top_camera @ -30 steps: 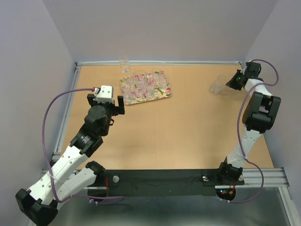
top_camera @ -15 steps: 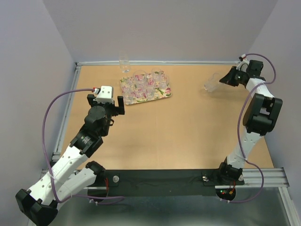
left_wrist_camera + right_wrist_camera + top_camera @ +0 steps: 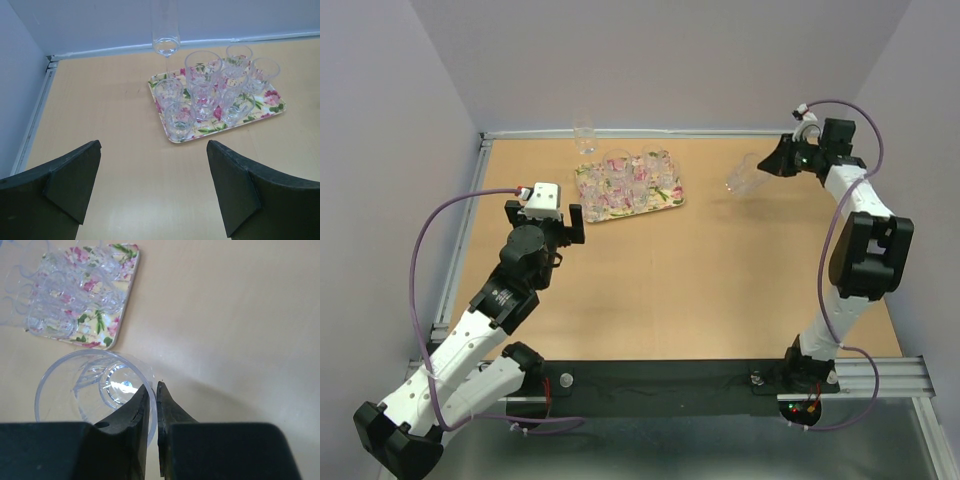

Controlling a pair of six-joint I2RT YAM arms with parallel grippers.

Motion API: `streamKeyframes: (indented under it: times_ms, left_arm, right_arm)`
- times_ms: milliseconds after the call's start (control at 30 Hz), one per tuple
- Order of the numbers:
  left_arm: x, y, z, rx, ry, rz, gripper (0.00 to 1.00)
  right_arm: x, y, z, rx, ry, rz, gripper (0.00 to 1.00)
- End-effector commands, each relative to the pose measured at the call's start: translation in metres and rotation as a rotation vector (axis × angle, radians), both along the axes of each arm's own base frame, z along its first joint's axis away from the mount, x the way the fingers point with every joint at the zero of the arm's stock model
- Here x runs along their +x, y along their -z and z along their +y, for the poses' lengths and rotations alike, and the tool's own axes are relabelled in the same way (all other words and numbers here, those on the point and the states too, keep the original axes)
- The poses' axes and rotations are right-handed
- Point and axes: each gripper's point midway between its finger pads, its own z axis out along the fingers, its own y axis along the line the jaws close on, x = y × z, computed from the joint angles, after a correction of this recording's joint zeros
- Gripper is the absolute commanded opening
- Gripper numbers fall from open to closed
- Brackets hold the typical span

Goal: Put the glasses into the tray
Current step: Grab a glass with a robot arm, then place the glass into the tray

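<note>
The floral tray (image 3: pixel 667 201) lies at the back left of the table and holds several clear glasses (image 3: pixel 620 180); it also shows in the left wrist view (image 3: pixel 272 107) and the right wrist view (image 3: pixel 115 330). A tall clear glass (image 3: pixel 583 135) stands on the table just behind the tray, against the back wall. My right gripper (image 3: pixel 770 166) is shut on the rim of a clear tumbler (image 3: pixel 744 176), one finger inside and one outside (image 3: pixel 153 392), holding it tilted above the table to the right of the tray. My left gripper (image 3: pixel 548 222) is open and empty, in front of the tray.
A metal rail (image 3: pixel 700 132) runs along the table's back edge and another down the left side (image 3: pixel 460 250). Purple walls close in the back and sides. A black strip (image 3: pixel 660 385) carries the arm bases at the near edge.
My right gripper has carried the tumbler to the left, from near the back right corner toward the tray. The left arm has not moved.
</note>
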Motion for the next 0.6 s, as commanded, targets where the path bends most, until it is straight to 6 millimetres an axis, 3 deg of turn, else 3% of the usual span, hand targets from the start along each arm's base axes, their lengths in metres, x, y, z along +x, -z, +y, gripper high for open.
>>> streamKeyframes:
  times_ms: [0, 567]
  left_arm:
    - [0.001, -0.014, 0.002, -0.033, -0.014, -0.055, 0.99]
    - [0.001, -0.013, 0.004, -0.030, -0.022, -0.053, 0.99]
  right_arm:
    - [-0.007, -0.036, 0.026, -0.051, -0.083, -0.129, 0.00]
    - [-0.024, -0.047, 0.108, -0.163, -0.238, -0.208, 0.00]
